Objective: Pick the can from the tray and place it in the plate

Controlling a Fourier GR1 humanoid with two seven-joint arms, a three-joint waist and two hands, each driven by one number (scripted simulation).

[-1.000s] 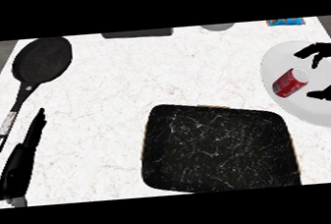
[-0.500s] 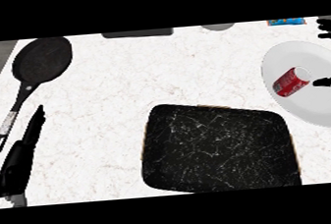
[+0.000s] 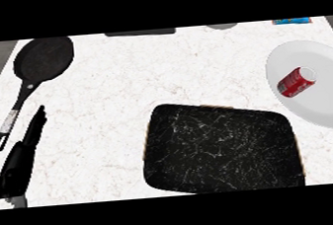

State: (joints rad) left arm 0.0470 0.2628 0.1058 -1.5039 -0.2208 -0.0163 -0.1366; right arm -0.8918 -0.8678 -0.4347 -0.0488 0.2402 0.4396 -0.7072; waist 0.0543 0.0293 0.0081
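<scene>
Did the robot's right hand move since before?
Yes. The right hand was over the white plate, round the red can; now it is out of view, gone off past the plate's right side.

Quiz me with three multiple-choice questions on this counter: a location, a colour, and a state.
1. Where is the can? A on the tray B on the plate C in the frying pan
2. What colour is the can? A green B red C blue
3. How does the can rest? A upright B crushed flat C on its side
Answers: B, it sits on the white plate, away from tray and frying pan; B, its body is red; A, its round end faces up.
</scene>
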